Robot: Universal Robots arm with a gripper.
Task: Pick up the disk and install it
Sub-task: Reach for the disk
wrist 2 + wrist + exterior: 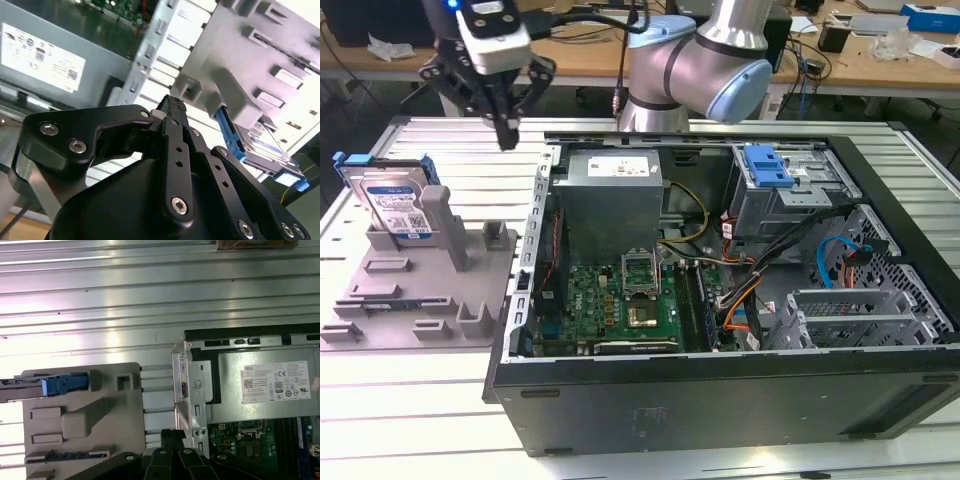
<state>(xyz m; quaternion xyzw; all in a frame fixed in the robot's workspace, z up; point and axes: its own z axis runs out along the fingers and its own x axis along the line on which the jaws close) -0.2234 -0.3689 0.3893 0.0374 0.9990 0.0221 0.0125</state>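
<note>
The disk (392, 200), a silver drive with a white-and-blue label and a blue rail frame, leans upright against a post at the far end of the grey fixture plate (420, 300). My gripper (507, 132) hangs in the air to the exterior view's right of the disk, above the gap between the plate and the computer case. Its fingers are shut together with nothing between them. In the second wrist view the gripper (172, 105) points toward the plate (260, 60), with the disk (265, 147) beyond. In the first wrist view the disk (55, 385) appears edge-on beside the gripper (172, 436).
An open computer case (720, 400) lies on the slatted metal table (420, 420), exposing the power supply (610, 190), motherboard (620, 305), cables and a drive cage with a blue tab (767, 165). The arm's base (700, 70) stands behind the case.
</note>
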